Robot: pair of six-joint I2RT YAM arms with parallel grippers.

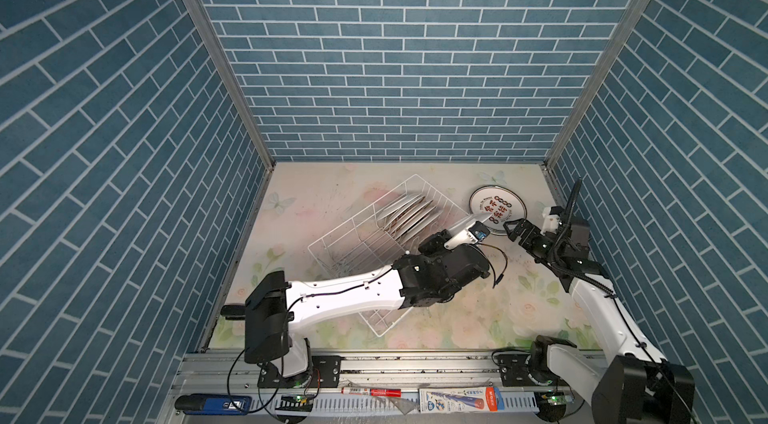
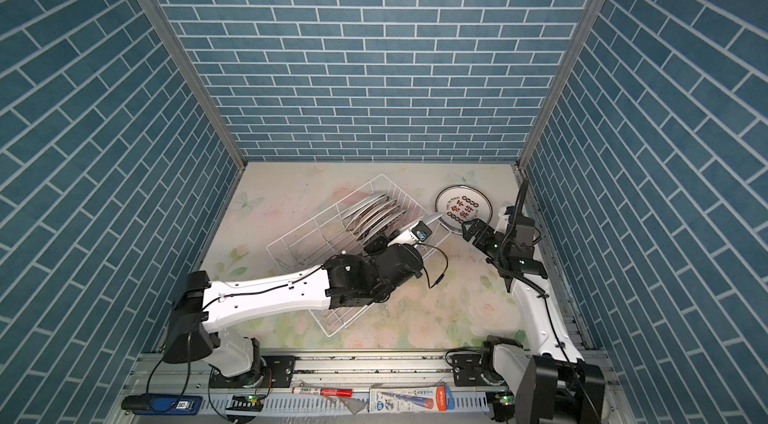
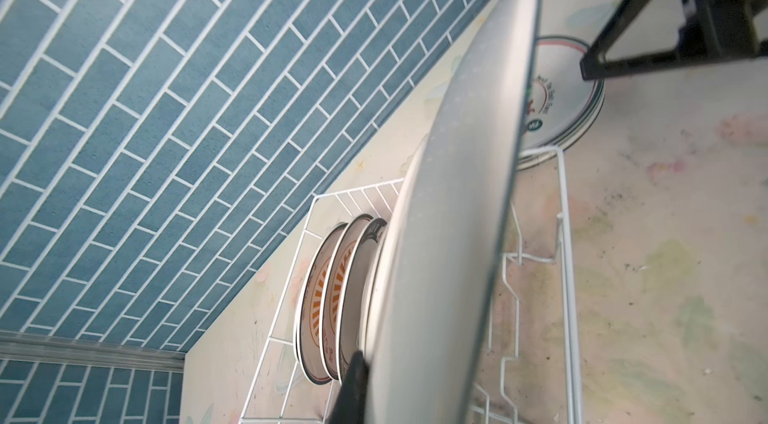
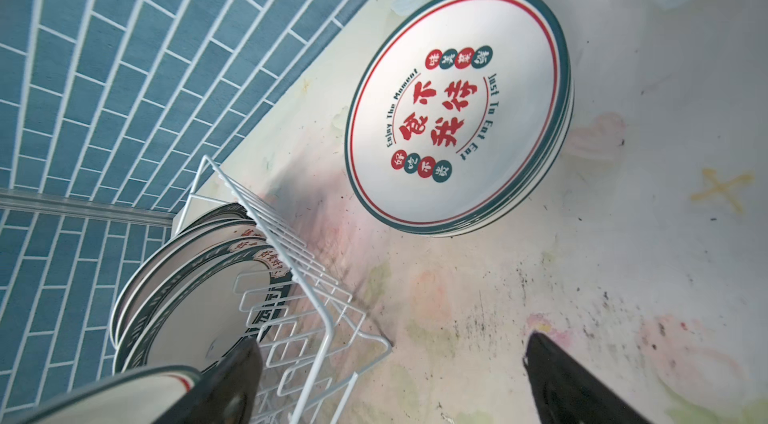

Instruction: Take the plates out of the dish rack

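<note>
White ceramic plate (image 3: 457, 193) clamped on edge in left gripper (image 1: 455, 235), raised over far corner of rack (image 1: 349, 235), plain back showing. Just past its rim, right gripper (image 1: 514, 228) spread wide and empty, seemingly ready for a handover. Behind left gripper, more plates (image 1: 409, 214) upright between prongs, yet to lift; beyond right gripper, stack (image 4: 457, 110) flat on table (image 1: 457, 318), done. Judged near halfway. Counted: one held, about five racked, roughly four stacked, rims too tight to be sure; one rack, two grippers

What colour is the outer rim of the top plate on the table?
Dark green rim; best in right wrist view.
</note>
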